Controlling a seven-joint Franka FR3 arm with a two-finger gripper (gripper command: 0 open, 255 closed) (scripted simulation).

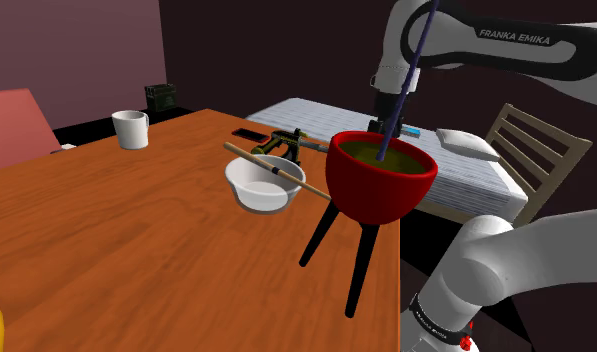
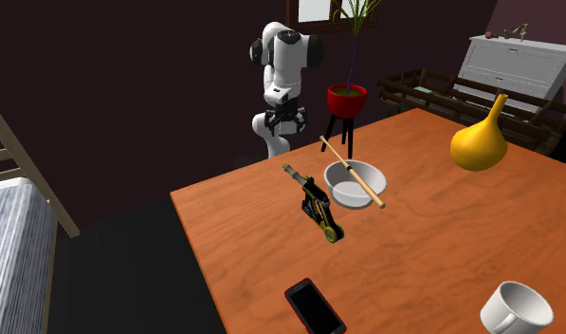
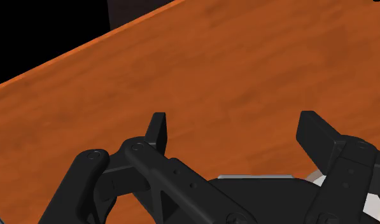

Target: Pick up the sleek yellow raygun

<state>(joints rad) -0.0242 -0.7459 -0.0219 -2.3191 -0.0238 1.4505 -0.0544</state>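
The raygun [image 1: 285, 143] is dark with yellow-green trim and lies flat on the wooden table [image 1: 136, 240], just beyond the white bowl. In the second exterior view the raygun [image 2: 315, 202] lies beside the bowl, towards that view's left. My gripper [image 1: 382, 126] hangs high behind the red pot, to the right of the raygun in the shoulder view and well apart from it. The gripper [image 2: 279, 123] hovers by the table's far edge in the second exterior view. In the wrist view the gripper [image 3: 239, 133] is open over bare wood, with nothing between its fingers [image 3: 158, 130].
A red plant pot [image 1: 379, 178] on black tripod legs stands beside my gripper. A white bowl [image 2: 355, 184] carries a wooden stick [image 2: 352, 171]. A black phone [image 2: 315, 306], a white mug [image 2: 517, 309] and a yellow gourd vase [image 2: 479, 142] are also on the table.
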